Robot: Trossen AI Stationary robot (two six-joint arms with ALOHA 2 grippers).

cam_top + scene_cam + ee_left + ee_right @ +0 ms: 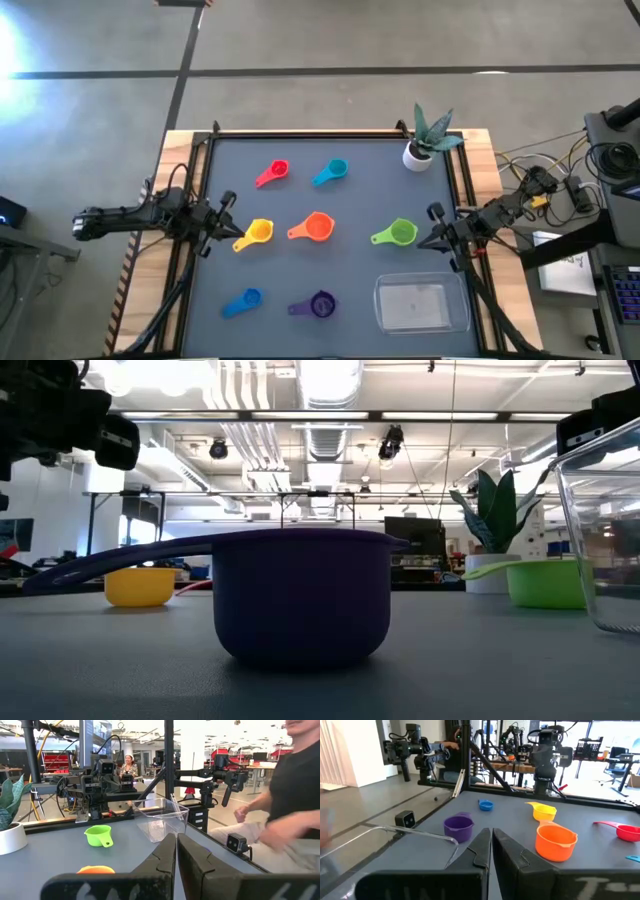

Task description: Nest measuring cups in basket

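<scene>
Seven measuring cups sit apart on the dark table mat: red, light blue, yellow, orange, green, blue and purple. The clear basket stands on its base at the near right. My left gripper hovers at the table's left side, just left of the yellow cup, fingers shut. My right gripper hovers at the right side, just right of the green cup, fingers shut. Neither touches anything.
A small white pot with a spiky plant stands at the far right corner. Black rails frame the mat. A person sits beyond the table's near edge, as the left wrist view shows. Bare mat lies between the cups.
</scene>
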